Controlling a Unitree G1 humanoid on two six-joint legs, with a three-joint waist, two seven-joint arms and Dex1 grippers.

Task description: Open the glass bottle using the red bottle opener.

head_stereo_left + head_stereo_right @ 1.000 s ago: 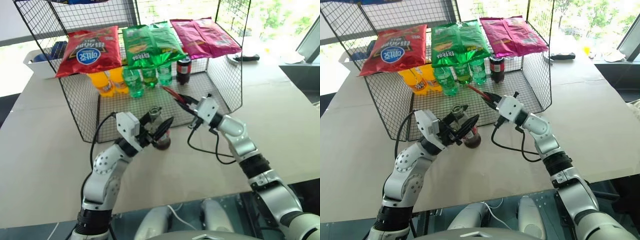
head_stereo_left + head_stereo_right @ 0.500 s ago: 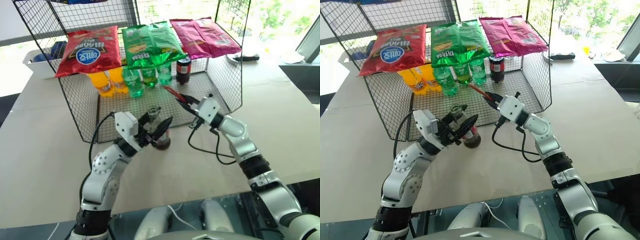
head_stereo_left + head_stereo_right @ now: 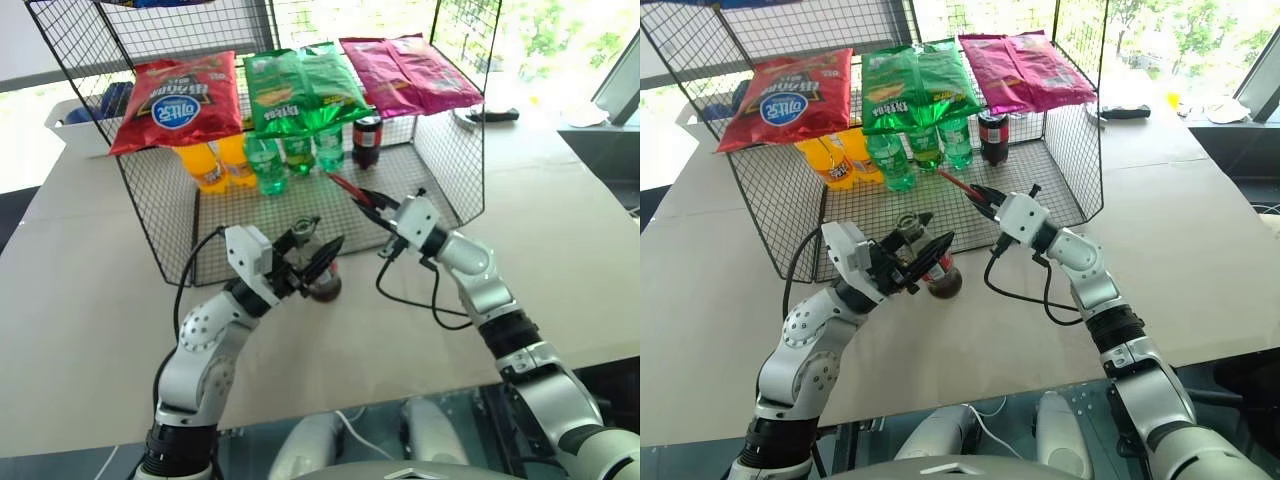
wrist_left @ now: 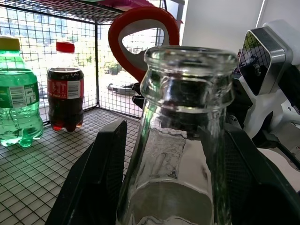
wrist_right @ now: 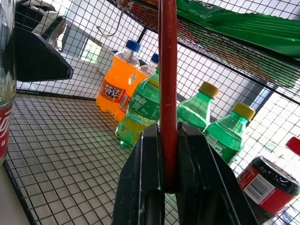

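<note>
left wrist view shows the glass bottle [image 4: 183, 140] standing between the left gripper's [image 3: 312, 256] two black fingers [image 4: 93, 173], its mouth uncapped; whether the pads press the glass i cannot tell. it stands on the table [image 3: 90, 290] at the front edge of the wire rack [image 3: 160, 215]. right gripper [image 3: 372, 203] has its fingers clamped on the red bottle opener [image 5: 167, 84], raised just beside the bottle.
</note>
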